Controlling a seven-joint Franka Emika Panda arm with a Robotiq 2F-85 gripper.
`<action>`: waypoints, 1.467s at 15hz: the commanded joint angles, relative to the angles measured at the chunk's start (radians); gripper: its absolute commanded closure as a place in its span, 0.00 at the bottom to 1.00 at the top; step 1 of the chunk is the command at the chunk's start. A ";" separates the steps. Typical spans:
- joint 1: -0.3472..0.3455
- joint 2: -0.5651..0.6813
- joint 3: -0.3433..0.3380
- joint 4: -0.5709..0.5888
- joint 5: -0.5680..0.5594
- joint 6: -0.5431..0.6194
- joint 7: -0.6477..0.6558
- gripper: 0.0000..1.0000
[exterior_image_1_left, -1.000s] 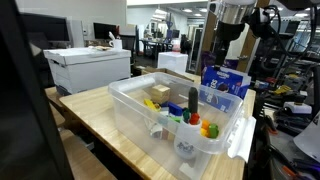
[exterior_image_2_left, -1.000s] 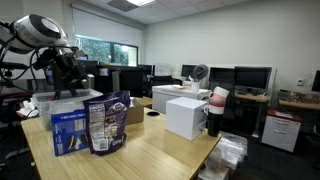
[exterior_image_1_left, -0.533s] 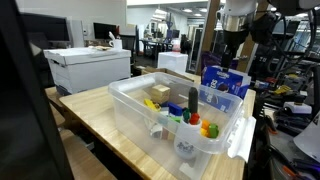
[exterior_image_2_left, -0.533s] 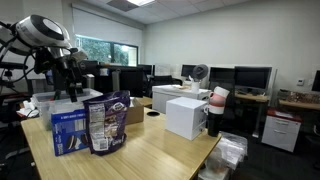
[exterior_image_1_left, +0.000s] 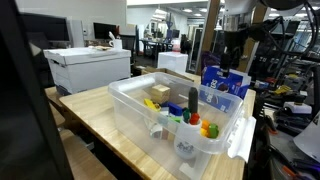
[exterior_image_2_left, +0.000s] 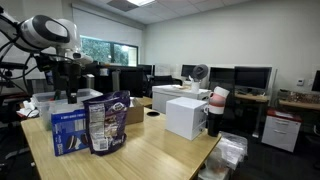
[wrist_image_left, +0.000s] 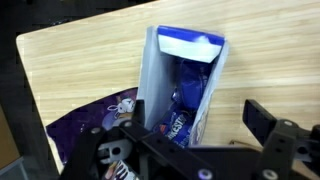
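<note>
1. Standing by the wooden table (exterior_image_1_left: 100, 112), which is easily the biggest thing here: light plank top, and everything else sits on it.
2. Next down is a clear plastic bin (exterior_image_1_left: 130, 105) at one end, with a handful of small colourful toys (exterior_image_1_left: 195, 122) in the bottom.
3. A white box (exterior_image_2_left: 185, 117) sits on the same table, well apart from where the arm is.
4. The blue carton (wrist_image_left: 180, 70) stands upright just beside the bin, also seen in both exterior views (exterior_image_1_left: 225, 80) (exterior_image_2_left: 68, 135). Its top is open, and the wrist view shows shiny wrappers inside.
5. A purple snack bag (wrist_image_left: 100, 115) is pressed right up against the carton's side; it stands upright next to it in an exterior view (exterior_image_2_left: 108, 125).
6. The gripper (wrist_image_left: 185, 140) hangs straight above the carton's open top without touching it, and it shows in both exterior views (exterior_image_1_left: 232, 48) (exterior_image_2_left: 70, 85). The jaws are spread wide with nothing between them.
</note>
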 joint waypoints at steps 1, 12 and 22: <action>-0.004 -0.015 -0.033 -0.027 0.104 0.043 -0.071 0.00; -0.051 0.016 0.004 -0.084 0.076 0.167 0.008 0.00; -0.072 0.056 0.021 -0.104 0.057 0.198 0.029 0.00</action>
